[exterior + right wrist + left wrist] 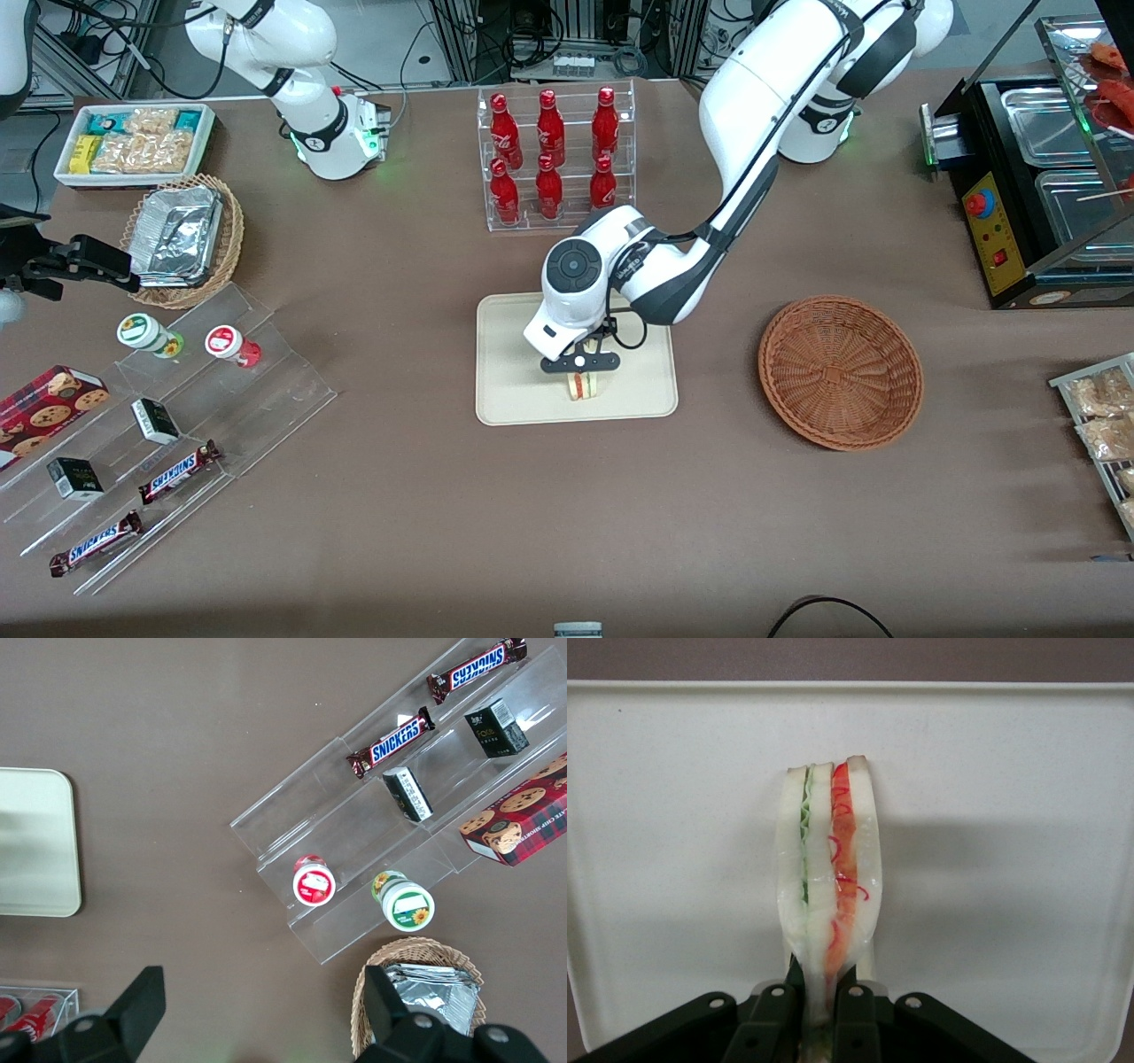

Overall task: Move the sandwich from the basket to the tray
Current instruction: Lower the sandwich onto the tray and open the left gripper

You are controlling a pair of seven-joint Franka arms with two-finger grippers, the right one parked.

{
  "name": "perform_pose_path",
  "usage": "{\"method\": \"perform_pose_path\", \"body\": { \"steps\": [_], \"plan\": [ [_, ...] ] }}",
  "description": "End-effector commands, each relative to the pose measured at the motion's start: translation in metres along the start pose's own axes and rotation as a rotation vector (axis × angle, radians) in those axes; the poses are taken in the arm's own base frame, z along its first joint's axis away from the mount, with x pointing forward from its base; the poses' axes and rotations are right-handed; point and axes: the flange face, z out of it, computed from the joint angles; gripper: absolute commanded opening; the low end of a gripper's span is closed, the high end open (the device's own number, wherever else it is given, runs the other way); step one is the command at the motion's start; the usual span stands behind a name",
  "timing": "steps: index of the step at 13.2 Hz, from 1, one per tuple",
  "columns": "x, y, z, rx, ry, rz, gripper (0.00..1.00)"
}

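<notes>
The chief risk is judged to lie in the release. The sandwich (828, 895) is held upright on its narrow edge over the tray (505, 390), and whether its lower edge is already touching the tray surface cannot be told from either view. If the fingers are parted while a gap remains, the wedge may topple flat or roll toward the rim. If the fingers are parted unevenly, a slice could be dragged along by one pad and the layers pulled apart. A hard squeeze is also suggested by the way the bread is pinched thin at the grip, so the filling could be pressed out or the bread left dented.

The gripper (581, 365) is placed above the middle of the tray, well apart from the basket (840, 372), in which nothing is seen. Its fingers (780, 1019) are drawn nearly together and clamped on one end of the sandwich, one pad against each outer bread face, with the coloured filling edge turned toward the wrist camera.
</notes>
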Motion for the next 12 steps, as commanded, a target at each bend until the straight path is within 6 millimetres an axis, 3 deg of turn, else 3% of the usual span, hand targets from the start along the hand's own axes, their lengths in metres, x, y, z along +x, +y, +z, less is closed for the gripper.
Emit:
{"method": "perform_pose_path", "body": {
  "steps": [1,2,7,12],
  "plan": [
    [0.004,0.004,-0.003,-0.003,0.016,-0.012,0.61],
    [0.004,0.004,-0.003,-0.003,0.018,-0.008,1.0],
    [0.007,0.003,-0.013,-0.011,0.029,0.0,1.0],
    [0.008,-0.012,-0.078,0.009,0.05,0.071,1.0]
  ]
}}
